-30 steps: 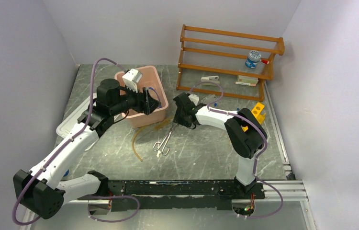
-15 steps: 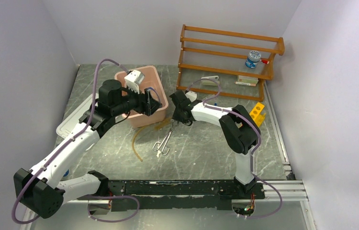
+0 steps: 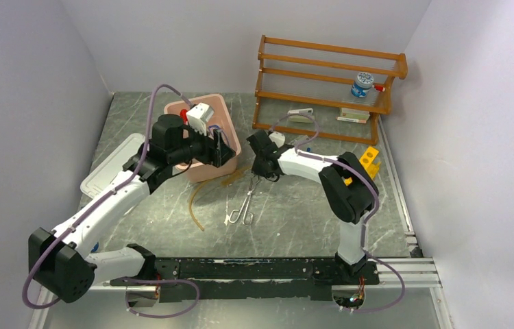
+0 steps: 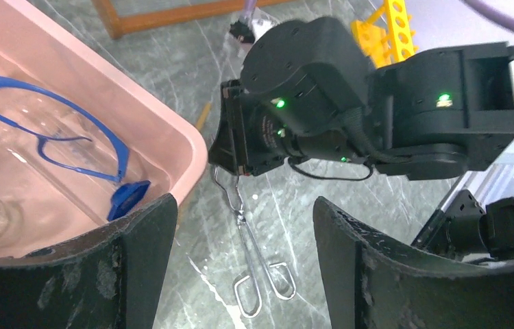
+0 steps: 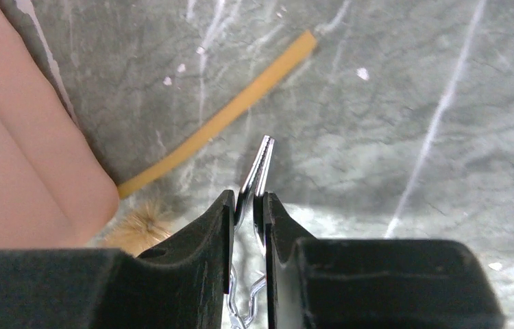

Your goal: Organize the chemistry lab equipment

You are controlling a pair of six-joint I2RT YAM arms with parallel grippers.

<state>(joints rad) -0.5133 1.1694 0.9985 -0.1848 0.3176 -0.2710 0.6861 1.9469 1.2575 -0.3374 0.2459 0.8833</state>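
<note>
Two thin arms of the metal tongs [image 5: 259, 164] are pinched near their tips by the right gripper [image 5: 247, 204], its jaws almost together. The tongs sit just beside the pink bin [image 4: 172, 140], loop handles trailing. Judged light, rigid and slick, they are likely to swing, and a hold nearer the hinge would be steadier. The left gripper [image 4: 244, 205] hangs wide open and empty.

Shiny metal tongs [image 5: 262, 159] — matt amber rubber tubing [image 5: 240, 110] — smooth pink plastic bin [image 5: 21, 137].

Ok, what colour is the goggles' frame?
Blue, clearest on the goggles in the left wrist view.
</note>
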